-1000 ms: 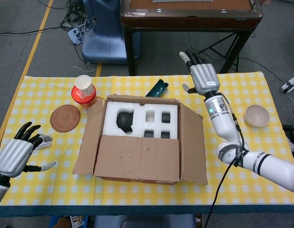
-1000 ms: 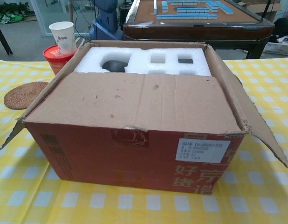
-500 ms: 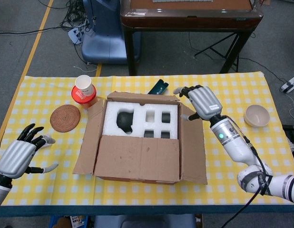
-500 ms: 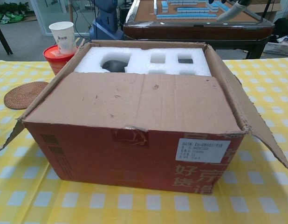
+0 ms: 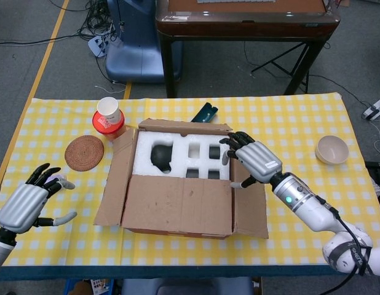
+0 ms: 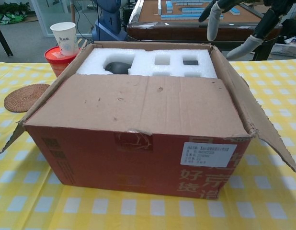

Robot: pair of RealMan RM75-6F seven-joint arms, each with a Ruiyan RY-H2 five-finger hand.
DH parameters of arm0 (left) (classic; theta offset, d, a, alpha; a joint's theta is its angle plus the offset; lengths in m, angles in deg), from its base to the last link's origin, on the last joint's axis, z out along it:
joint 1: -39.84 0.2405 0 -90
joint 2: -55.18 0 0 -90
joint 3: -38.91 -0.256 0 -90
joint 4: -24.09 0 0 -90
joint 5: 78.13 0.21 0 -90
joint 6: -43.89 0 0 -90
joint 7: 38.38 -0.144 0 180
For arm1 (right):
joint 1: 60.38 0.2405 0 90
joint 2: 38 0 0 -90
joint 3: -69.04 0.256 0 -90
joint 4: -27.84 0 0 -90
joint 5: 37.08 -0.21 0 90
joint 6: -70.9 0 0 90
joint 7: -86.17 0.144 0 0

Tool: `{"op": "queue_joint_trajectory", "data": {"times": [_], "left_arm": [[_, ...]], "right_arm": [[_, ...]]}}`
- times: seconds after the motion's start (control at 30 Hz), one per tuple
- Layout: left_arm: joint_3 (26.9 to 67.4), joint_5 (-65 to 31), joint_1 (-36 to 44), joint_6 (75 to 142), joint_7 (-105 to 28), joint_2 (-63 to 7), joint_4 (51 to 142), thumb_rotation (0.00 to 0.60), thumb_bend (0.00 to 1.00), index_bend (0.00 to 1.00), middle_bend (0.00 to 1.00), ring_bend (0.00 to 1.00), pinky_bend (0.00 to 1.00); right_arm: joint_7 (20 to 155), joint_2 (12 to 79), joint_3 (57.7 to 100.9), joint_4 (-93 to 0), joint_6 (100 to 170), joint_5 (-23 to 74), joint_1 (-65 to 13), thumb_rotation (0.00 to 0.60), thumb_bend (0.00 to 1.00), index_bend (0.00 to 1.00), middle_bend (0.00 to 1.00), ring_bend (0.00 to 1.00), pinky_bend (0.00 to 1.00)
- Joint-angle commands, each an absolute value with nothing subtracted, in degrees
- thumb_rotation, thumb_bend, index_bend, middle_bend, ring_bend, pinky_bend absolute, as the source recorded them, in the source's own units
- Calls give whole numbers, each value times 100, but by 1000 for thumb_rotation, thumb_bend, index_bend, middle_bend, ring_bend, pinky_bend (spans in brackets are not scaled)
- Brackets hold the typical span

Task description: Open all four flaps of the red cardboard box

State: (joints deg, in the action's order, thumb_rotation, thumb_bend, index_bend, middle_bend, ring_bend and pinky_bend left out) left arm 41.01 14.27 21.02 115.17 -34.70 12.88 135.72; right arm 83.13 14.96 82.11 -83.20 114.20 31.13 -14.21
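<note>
On the yellow checked table (image 5: 288, 120) sits the red cardboard box (image 6: 138, 158), pretty much dead center, and it's the biggest thing going. Its near flap (image 5: 178, 206) still lies flat over the front half of the opening, the left flap (image 5: 116, 178) and right flap (image 5: 250, 190) are swung outward, and the far flap (image 5: 184, 126) stands up along the back edge. White foam packing (image 5: 181, 153) shows in the uncovered back half, with a dark rounded item (image 5: 162, 155) sitting in one cutout.

Over the box's right side hovers the right hand (image 5: 251, 161), palm down, fingers spread apart and holding nothing. Can't tell if the fingertips actually touch the foam or the flap edge. Its forearm runs back toward the lower right corner of the head view. The chest view only catches its fingers (image 6: 214, 21) hanging above the back right corner.

Way off by the table's left front edge is the left hand (image 5: 27, 203), fingers spread, empty, well apart from the box.

Smaller stuff: a woven coaster (image 5: 84, 152), a paper cup (image 5: 109, 110) on a red tub, a beige bowl (image 5: 332, 149).
</note>
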Motion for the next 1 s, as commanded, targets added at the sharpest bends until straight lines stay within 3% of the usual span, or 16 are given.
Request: {"op": "queue_joint_trajectory", "data": {"times": [0.03,0.53,0.6,0.77,0.87,1.0], "left_arm": [[4089,1453,2102,11517,-3442,1281,13528,50,107,414,338,118,0],[4070,1395,2113,11491,-3460,1194,13401,44,102,416,338,118,0],[4072,1373,2112,11480,-3527,1182,13400,45,102,420,338,118,0],[4077,1327,2100,11446,-3611,1164,13430,44,102,424,338,118,0],[4081,1312,2091,11430,-3626,1154,13435,46,102,424,338,118,0],[4078,1317,2078,11406,-3647,1149,13449,45,102,425,338,118,0]], "right_arm": [[8293,1589,8158,-8353,11406,3225,-1386,529,0,420,119,0,0],[7920,1871,7935,-8061,11070,2808,-1107,529,7,434,118,0,0],[7915,1889,7947,-8037,11081,2736,-1084,530,95,434,118,0,0],[8048,1934,7998,-7969,11208,2773,-1118,530,581,434,118,0,0],[8101,1939,7984,-7955,11209,2814,-1130,529,784,434,118,0,0],[8167,1923,7960,-7958,11138,2855,-1119,528,971,434,120,0,0]]}}
